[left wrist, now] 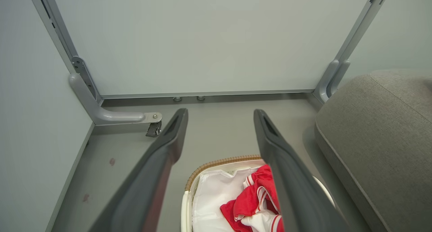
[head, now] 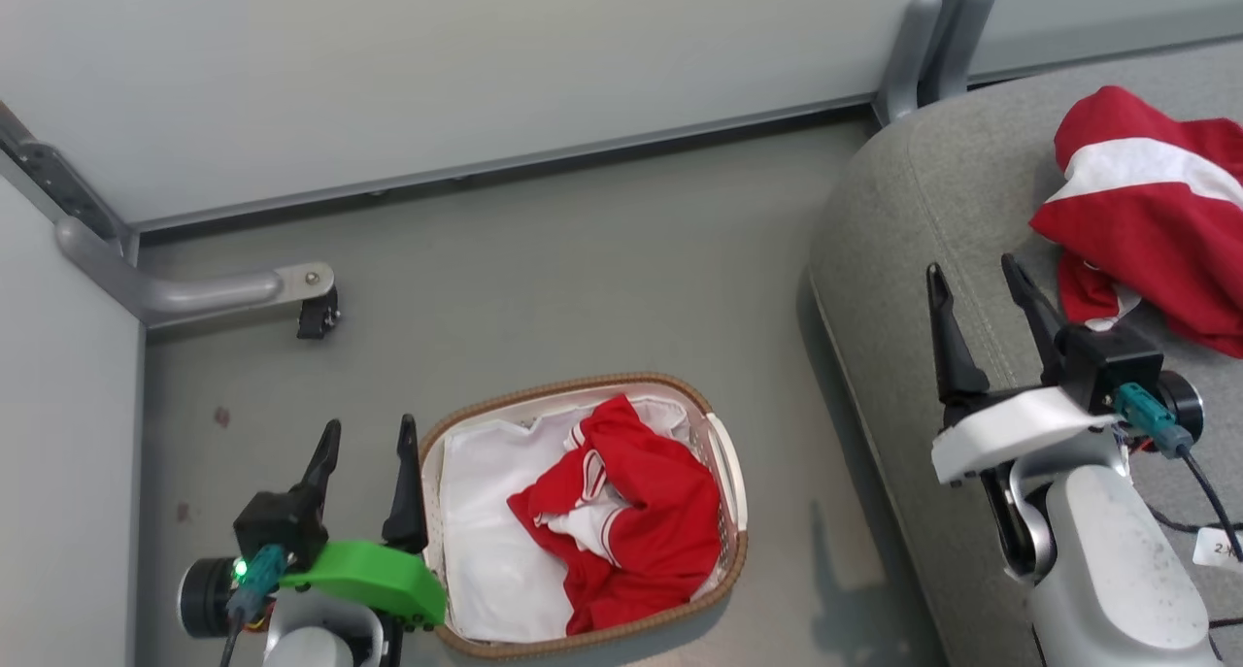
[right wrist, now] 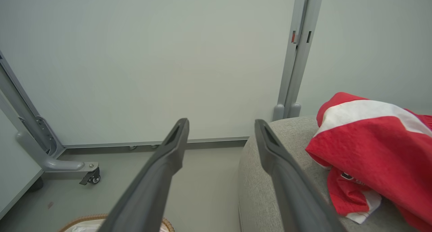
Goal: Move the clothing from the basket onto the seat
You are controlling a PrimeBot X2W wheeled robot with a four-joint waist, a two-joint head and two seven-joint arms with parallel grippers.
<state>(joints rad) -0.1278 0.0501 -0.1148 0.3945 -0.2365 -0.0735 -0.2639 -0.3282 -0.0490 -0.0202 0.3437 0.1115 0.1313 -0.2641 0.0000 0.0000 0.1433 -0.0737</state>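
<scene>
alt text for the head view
A crumpled red garment with white bands lies in an oval white plastic basket with a brown woven rim on the floor; a second red-and-white garment lies on the large grey fabric seat at right. The left gripper and right gripper are open, empty.

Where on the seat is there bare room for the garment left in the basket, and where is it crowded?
The seat is bare along its rounded left edge, between the floor and the red garment lying on it; the open right gripper hovers over that edge. Farther right that garment crowds it.
</scene>
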